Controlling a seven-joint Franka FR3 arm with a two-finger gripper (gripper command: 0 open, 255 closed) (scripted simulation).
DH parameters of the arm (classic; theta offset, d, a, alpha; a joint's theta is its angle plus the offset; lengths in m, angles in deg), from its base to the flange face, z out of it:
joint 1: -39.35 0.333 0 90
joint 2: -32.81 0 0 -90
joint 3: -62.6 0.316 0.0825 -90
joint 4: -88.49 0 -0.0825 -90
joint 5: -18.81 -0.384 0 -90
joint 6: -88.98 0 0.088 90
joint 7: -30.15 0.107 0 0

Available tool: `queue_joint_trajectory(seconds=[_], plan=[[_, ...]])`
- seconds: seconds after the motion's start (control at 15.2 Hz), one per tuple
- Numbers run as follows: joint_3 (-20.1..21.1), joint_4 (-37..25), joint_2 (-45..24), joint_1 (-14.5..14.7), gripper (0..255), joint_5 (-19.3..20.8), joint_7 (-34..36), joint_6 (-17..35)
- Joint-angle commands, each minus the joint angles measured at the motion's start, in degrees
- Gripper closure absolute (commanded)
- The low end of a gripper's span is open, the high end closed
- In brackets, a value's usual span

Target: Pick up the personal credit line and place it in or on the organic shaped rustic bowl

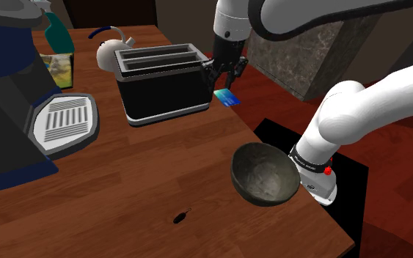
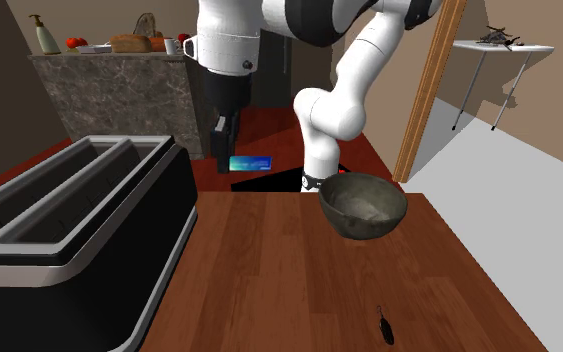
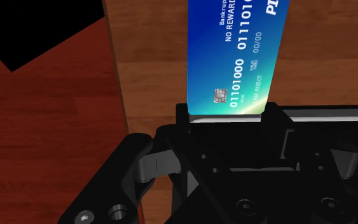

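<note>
Jaws clamped on one end of the blue card (image 3: 234, 57). Gripper (image 1: 225, 80) holds it at the table (image 1: 161, 198) edge, just beside the toaster (image 1: 161, 88). Dark bowl (image 1: 263, 174) sits well apart, empty, near the arm's base.

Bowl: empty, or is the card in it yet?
Empty. The bowl shows a bare inside; the blue card is clasped in the tool.

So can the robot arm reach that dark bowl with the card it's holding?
Probably yes. The gripper holds the blue card beside the toaster, and the bowl sits open nearer the arm's stand. Only bare table lies between them, so nothing looks in the way.
</note>
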Motion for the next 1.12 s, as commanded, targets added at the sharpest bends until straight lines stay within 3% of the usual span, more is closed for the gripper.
queue_joint_trajectory(seconds=[0.0,0.13,1.06], plan=[[-0.2,-1.5,0.1,-0.1,255,0.2,0.0,-1.6],[-0.5,-2.5,0.2,-0.2,255,0.3,-0.1,-2.7],[9.8,0.0,17.5,12.8,255,-11.2,15.3,-17.1]])
